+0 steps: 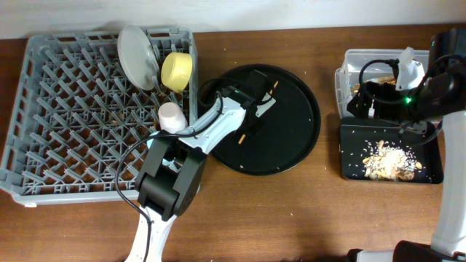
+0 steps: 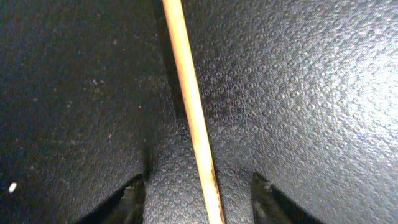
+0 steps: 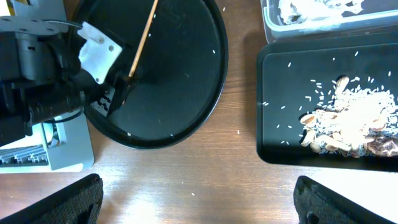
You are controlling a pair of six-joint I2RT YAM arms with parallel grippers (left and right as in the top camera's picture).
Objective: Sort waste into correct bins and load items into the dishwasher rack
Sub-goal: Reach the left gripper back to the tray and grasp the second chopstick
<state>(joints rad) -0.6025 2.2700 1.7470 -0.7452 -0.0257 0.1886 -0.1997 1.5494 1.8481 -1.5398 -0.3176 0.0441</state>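
Observation:
One wooden chopstick (image 2: 191, 112) lies on the round black tray (image 1: 291, 138). My left gripper (image 2: 198, 200) is open, low over the tray, with its fingers on either side of the chopstick; it also shows in the overhead view (image 1: 256, 108). The chopstick also shows in the right wrist view (image 3: 143, 38). The grey rack (image 1: 65, 124) holds the pale plate (image 1: 138, 54), the yellow bowl (image 1: 177, 69) and the pink cup (image 1: 171, 116). My right gripper (image 3: 199, 199) is open and empty, high above the table between the trays. No light-blue cup is in view.
The clear tub (image 1: 346, 76) at the far right holds white tissue (image 3: 311, 9). The flat black tray (image 3: 268, 124) in front of it holds beige food scraps (image 3: 348, 121). A few grains lie on the wood. The right arm (image 1: 429, 91) hangs over the tub.

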